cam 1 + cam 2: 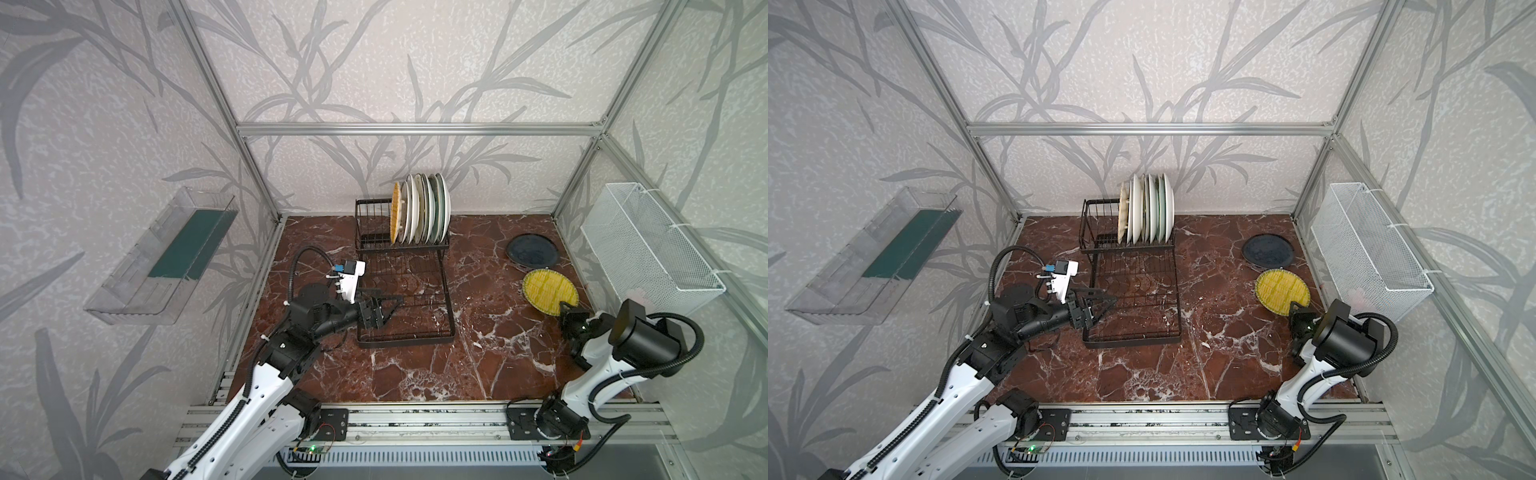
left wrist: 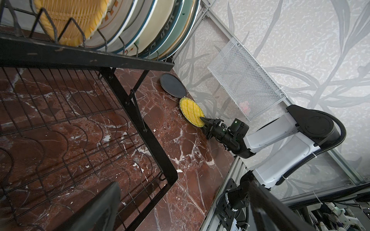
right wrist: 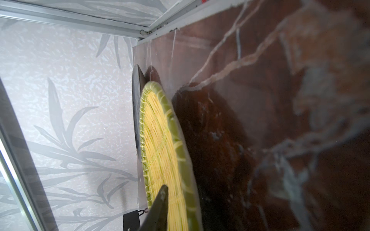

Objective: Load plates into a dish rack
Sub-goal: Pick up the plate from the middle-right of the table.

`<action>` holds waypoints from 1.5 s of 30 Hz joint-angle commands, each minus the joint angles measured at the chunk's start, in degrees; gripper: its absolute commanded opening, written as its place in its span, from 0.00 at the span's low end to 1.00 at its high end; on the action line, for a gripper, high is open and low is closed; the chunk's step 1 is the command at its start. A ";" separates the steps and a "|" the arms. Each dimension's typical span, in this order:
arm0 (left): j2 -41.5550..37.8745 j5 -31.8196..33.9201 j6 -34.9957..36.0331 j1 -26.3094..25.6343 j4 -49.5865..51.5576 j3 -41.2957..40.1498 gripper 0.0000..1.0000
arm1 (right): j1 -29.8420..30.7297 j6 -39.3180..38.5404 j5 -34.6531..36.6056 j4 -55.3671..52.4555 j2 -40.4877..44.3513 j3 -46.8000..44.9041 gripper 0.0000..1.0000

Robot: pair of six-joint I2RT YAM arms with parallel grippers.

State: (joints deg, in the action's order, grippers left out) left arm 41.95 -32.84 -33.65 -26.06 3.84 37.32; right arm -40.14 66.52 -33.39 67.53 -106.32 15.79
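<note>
The black wire dish rack (image 1: 405,341) stands at the back middle, with several plates (image 1: 419,212) upright in its raised basket, a yellow woven one at their left end. To the right, a dark blue plate (image 1: 532,250) (image 1: 1268,251) and a yellow woven plate (image 1: 548,289) (image 1: 1281,290) lie on the marble. My right gripper (image 1: 564,309) (image 2: 203,120) is closing on the near rim of that yellow woven plate (image 3: 160,150); one finger (image 3: 158,208) lies on its top face and the other is hidden beneath. My left gripper (image 1: 390,305) (image 2: 180,208) hangs open over the lower grid tray, holding nothing.
A white mesh basket (image 1: 648,249) hangs on the right wall just above and behind my right arm. A clear plastic bin (image 1: 162,257) is fixed to the left wall. Aluminium frame posts edge the marble floor (image 1: 478,365).
</note>
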 commanded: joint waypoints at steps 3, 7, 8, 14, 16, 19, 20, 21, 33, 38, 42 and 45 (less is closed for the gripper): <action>-0.47 0.58 -0.54 0.43 -0.84 -0.71 0.99 | -0.21 2.11 -0.63 -0.54 -6.17 -2.66 0.25; -0.12 0.50 -0.63 0.42 -1.00 -0.67 0.99 | -0.32 2.12 -0.80 -1.00 -4.64 -2.69 0.25; -0.08 0.50 -0.63 0.43 -0.79 -0.67 0.99 | -0.29 1.99 -0.80 -2.05 -3.77 -2.57 0.25; -0.12 0.41 -0.72 0.54 -0.88 -0.59 0.99 | -0.38 -0.17 -0.45 -8.11 -0.11 -1.96 0.21; -0.21 0.49 -0.66 0.54 -0.76 -0.58 0.99 | -0.47 0.09 -0.79 -7.49 -0.37 -2.15 0.18; -0.43 0.50 -0.63 0.60 -0.74 -0.58 0.99 | -0.65 0.10 -0.98 -6.89 -0.94 -2.36 0.11; -0.39 0.51 -0.63 0.63 -0.76 -0.59 0.99 | -0.83 0.10 -0.98 -6.59 -1.13 -2.51 0.09; -0.39 0.51 -0.71 0.58 -0.76 -0.60 0.99 | -1.01 0.18 -1.06 -5.85 -1.46 -2.64 0.07; -0.21 0.32 -0.89 1.03 -0.76 -0.64 0.99 | -2.11 0.73 -2.21 -5.63 -0.38 -3.82 0.00; -0.03 0.43 -0.89 1.22 -0.72 -0.61 0.99 | -2.09 -1.83 -2.45 -13.11 5.66 -3.63 0.00; 0.19 0.45 -0.89 1.28 -0.76 -0.60 0.99 | -2.07 -4.03 -3.25 -19.90 12.72 -3.32 0.00; 0.36 0.79 -0.95 1.38 -0.76 -0.59 0.99 | -1.57 -6.54 -4.05 -28.27 18.88 -2.25 0.00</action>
State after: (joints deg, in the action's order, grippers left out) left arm 42.28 -32.60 -34.22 -25.04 3.84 37.32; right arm -41.95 63.75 -36.51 50.43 -92.16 13.13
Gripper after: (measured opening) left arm 0.991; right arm 0.094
